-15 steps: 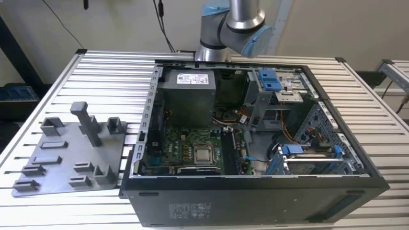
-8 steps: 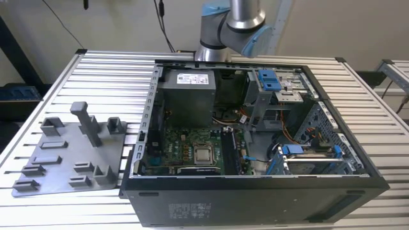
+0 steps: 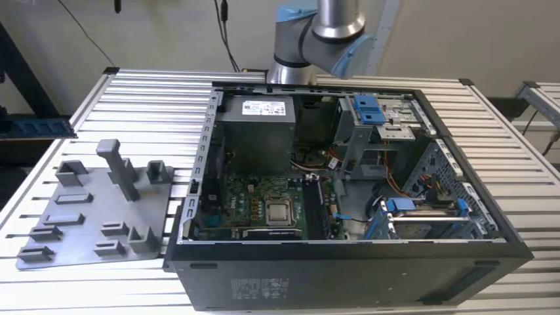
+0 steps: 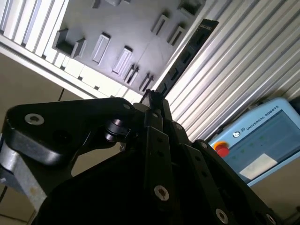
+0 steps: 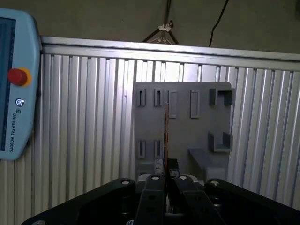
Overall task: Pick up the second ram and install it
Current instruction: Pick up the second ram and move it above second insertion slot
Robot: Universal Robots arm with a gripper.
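Note:
My gripper (image 4: pixel 153 99) is shut on the second ram (image 4: pixel 185 54), a long thin dark stick with black chips that juts out past the fingertips. In the first wrist view the second ram (image 5: pixel 165 136) is seen edge-on as a thin line rising from the closed gripper (image 5: pixel 166 174). It hangs in the air well above the grey holder tray (image 5: pixel 187 136), apart from it. The tray (image 3: pixel 88 210) lies on the slatted table at the exterior view's left. The open computer case (image 3: pixel 490 226) with its green motherboard (image 3: pixel 254 203) stands to its right.
The arm (image 3: pixel 319 33) rises behind the case. A light blue teach pendant (image 4: pixel 255 140) (image 5: pixel 14 84) lies beside the table. Inside the case are a power supply (image 3: pixel 258 131), blue drive brackets (image 3: pixel 372 108) and cables. The tray has upright posts (image 3: pixel 122 170).

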